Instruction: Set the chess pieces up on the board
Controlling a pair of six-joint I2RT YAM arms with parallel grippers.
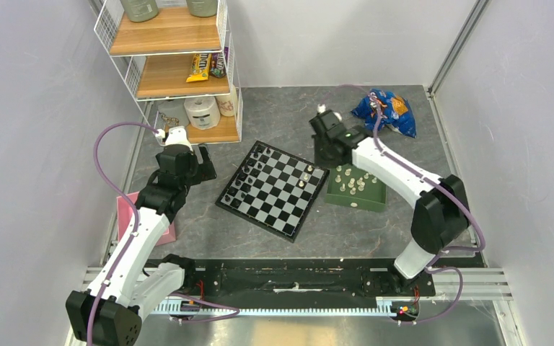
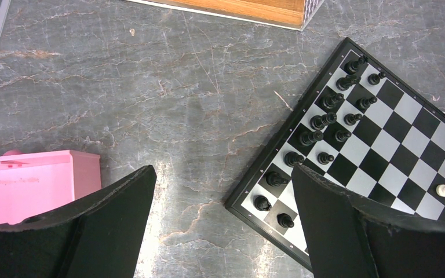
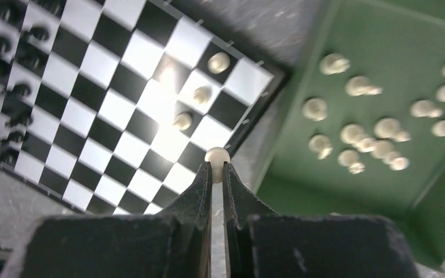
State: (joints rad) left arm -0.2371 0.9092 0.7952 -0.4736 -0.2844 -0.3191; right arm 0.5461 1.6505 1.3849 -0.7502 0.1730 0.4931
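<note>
Chess piece [image 3: 217,155]: cream-white, round-headed.

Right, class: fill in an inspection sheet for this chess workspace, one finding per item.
Surface: dark grey marbled tabletop.
Job's things: black-and-white chequered chessboard; three cream-white chess pieces stand on it, more lie in the green rectangular tray; small black chess figures along the board's left edge.
Clutter: pink box; blue snack bag.
Grippers: right gripper shut on one cream piece; left gripper open, empty.
Cables: purple cables loop along both arms.
Surroundings: wire rack with wooden shelves; plain pale walls.
</note>
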